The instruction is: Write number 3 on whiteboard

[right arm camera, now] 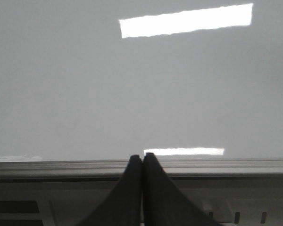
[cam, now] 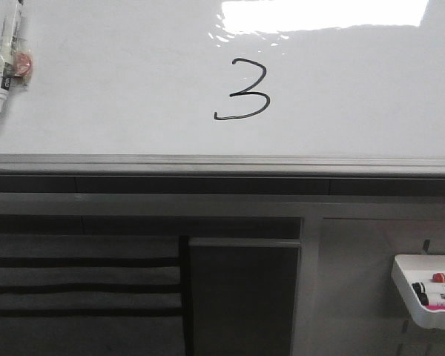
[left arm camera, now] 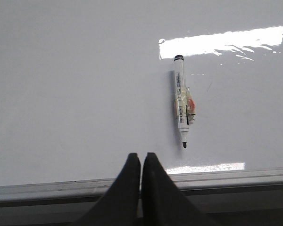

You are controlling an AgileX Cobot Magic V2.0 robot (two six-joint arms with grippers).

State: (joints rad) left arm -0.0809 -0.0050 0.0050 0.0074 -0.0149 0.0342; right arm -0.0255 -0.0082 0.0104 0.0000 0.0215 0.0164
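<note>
Found the thin black hand-drawn number 3 point(cam: 242, 90) near the middle of the large glossy white whiteboard point(cam: 133, 74), well apart from an uncapped white marker point(left arm camera: 182, 101) lying at its left. Saw the left gripper point(left arm camera: 141, 160) and right gripper point(right arm camera: 142, 160) clenched on nothing, held back from the board.

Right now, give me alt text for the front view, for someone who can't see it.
A black hand-drawn number 3 sits near the middle of a glossy whiteboard. An uncapped black marker lies on the board at far left, and a white tray of markers is at lower right.
</note>
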